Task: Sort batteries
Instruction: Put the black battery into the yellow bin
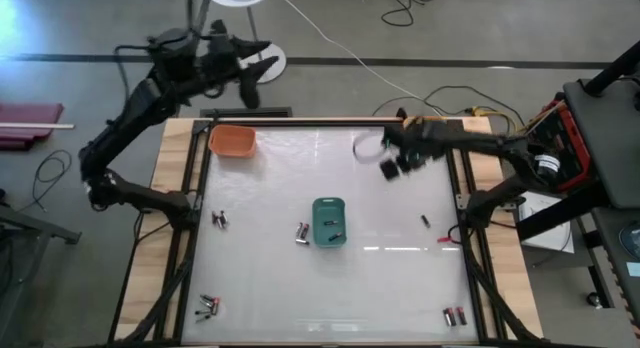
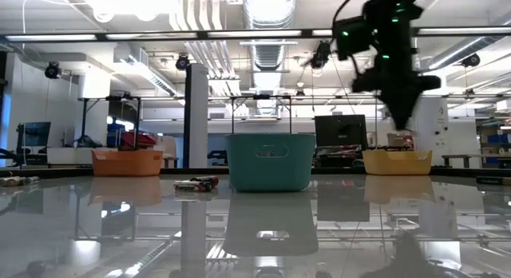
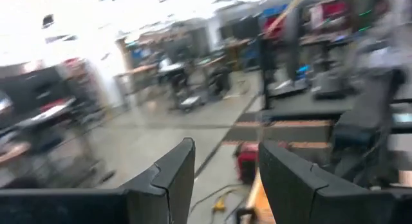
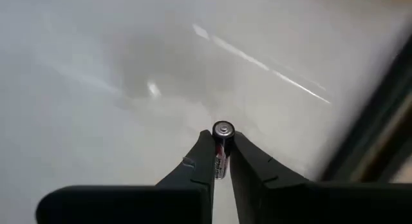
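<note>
Left arm: raised beyond the far left corner of the table [image 1: 400,288], off the work surface. The left gripper [image 1: 250,83] points out into the room; in the left wrist view its fingers [image 3: 170,176] stand spread with a clear gap between them and nothing held.

Far left corner of the table: an orange bin [image 1: 232,140], contents not discernible.

Left edge: a small cluster of batteries [image 1: 220,219] lies loose at mid-depth, well apart from the bins. A second loose cluster [image 1: 208,306] lies near the front left corner.

Centre: a teal bin [image 1: 329,221] stands on the table, with at least one dark cell [image 1: 333,225] visible inside. Just beside its left wall, two or three cells [image 1: 301,232] lie on the table surface; the low view shows the same cells [image 2: 196,183] lying flat, at the bin's left.

Right of centre: the right gripper [image 1: 398,164] hangs above the far right part of the table, clear of the surface. The right wrist view shows its fingers [image 4: 196,166] pinching a single battery [image 4: 221,150], one metal end facing the camera.

Right side: one small cell [image 1: 424,221] lies alone on the table. A pair of cells [image 1: 455,315] lies near the front right corner.

The low view also shows a yellow bin [image 2: 397,161] at the far right.
</note>
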Robot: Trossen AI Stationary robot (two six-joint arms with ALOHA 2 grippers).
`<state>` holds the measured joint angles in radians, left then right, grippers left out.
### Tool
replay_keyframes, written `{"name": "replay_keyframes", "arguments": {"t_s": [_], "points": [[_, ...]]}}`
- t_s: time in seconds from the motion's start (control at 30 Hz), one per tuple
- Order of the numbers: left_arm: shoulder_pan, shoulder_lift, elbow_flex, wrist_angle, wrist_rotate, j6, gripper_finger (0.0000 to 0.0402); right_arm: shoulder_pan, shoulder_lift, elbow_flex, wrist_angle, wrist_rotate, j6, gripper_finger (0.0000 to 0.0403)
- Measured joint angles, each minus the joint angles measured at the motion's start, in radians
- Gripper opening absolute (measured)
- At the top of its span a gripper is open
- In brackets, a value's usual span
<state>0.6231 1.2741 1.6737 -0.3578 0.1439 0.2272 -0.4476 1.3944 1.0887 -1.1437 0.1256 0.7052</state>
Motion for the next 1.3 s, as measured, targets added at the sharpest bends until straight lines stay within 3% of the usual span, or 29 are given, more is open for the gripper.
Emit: {"name": "replay_keyframes", "arguments": {"t_s": [0.1,0.27,0.43,0.77,0.97,1.3], "points": [[0.000,0.052,-0.001,-0.009,-0.041,-0.009,0.0151,-0.158,0.027,0.072,0.054,0.032,-0.103,0.0023],[-0.004,0.094,-0.001,-0.055,-0.022,-0.078,0.0151,-0.406,0.103,0.155,0.133,0.040,-0.240,0.0022],[-0.012,0.101,-0.001,-0.192,-0.022,-0.114,0.0151,-0.555,0.203,0.157,0.145,0.040,-0.312,0.0023],[-0.038,0.054,-0.001,-0.297,-0.022,-0.102,0.0151,-0.635,0.406,0.155,0.263,0.025,-0.339,0.0023],[-0.038,-0.006,-0.001,-0.324,-0.025,-0.078,0.0151,-0.643,0.458,0.162,0.265,0.027,-0.332,0.0028],[-0.038,-0.105,-0.001,-0.334,-0.028,0.006,0.0151,-0.631,0.333,0.164,0.289,0.058,-0.308,0.0139]]}}
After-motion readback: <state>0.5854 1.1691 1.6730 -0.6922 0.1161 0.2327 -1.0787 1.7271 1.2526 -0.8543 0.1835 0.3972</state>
